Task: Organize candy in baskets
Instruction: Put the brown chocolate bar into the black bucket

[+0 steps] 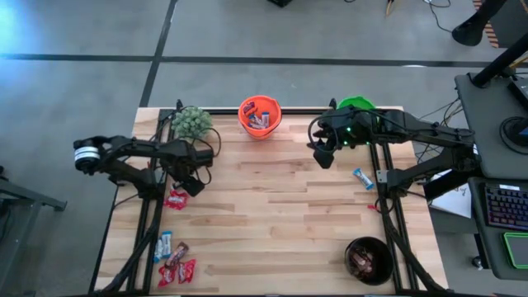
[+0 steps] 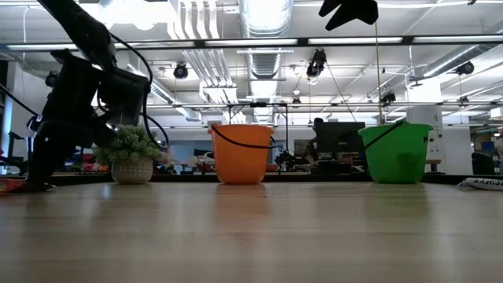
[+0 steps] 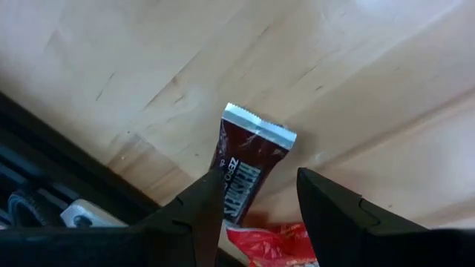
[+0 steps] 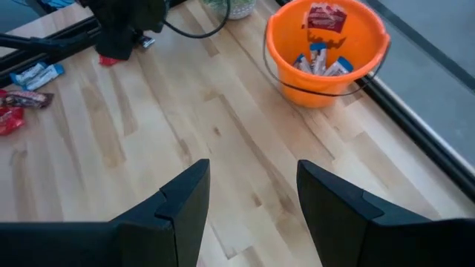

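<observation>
My left gripper (image 3: 256, 196) is open and low over the table's left side (image 1: 191, 183). Its fingers stand on either side of a dark brown candy bar (image 3: 249, 167) that lies flat on the wood, with a red candy (image 3: 274, 241) beside it. More red, blue and brown candy (image 1: 173, 260) lies near the left front corner. My right gripper (image 4: 252, 193) is open and empty, held high above the table (image 1: 323, 153) between the orange basket (image 1: 260, 115) and the green basket (image 1: 356, 104). The orange basket (image 4: 326, 52) holds blue and red candy. The black basket (image 1: 369, 260) holds brown candy. My left gripper comes down from above at the dark brown bar. One fingertip (image 3: 211, 182) overlaps the bar's long edge (image 3: 226, 174), and the other stands clear of it. I cannot tell whether the gripper touches the bar, which lies flat on the table.
A fuzzy potted plant (image 1: 191, 121) stands at the far left, close behind my left arm. A light blue candy (image 1: 363, 177) lies near the right edge. The table's middle (image 1: 272, 206) is bare wood. A desk with a keyboard (image 1: 503, 206) stands beyond the right edge.
</observation>
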{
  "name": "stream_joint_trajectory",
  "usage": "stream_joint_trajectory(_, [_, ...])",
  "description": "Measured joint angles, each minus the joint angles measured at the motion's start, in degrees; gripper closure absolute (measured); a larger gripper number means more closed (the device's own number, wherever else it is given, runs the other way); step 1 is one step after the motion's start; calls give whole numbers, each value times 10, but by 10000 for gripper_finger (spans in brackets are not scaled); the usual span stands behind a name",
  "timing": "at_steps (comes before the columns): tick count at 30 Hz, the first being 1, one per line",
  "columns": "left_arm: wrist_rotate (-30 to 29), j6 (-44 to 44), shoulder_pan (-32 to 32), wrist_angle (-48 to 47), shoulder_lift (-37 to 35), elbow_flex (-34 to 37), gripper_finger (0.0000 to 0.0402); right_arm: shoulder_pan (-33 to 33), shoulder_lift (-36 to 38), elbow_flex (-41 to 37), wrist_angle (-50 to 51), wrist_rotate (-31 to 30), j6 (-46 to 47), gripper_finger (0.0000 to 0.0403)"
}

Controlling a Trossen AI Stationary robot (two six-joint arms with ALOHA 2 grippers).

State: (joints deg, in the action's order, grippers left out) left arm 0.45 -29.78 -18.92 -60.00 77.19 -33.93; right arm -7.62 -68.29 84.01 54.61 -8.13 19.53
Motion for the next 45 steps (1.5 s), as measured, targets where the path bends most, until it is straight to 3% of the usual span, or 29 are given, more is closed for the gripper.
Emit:
stream_joint_trajectory(15, [0, 13, 0, 3, 74, -1, 256, 1, 0, 0, 0, 23, 0, 213])
stream_joint_trajectory(19, [4, 19, 0, 7, 71, -2, 290, 1, 0, 0, 0, 23, 0, 213])
stream_joint_trajectory(26, [-1, 21, 0, 10, 63, -2, 389, 1, 0, 0, 0, 23, 0, 213])
stream_joint_trajectory(36, [-24, 35, 1, 0, 28, -30, 399, 1, 0, 0, -1, 22, 0, 213])
stream_joint_trajectory(45, [-16, 52, 2, -59, -10, -131, 400, 1, 0, 0, -14, 22, 0, 213])
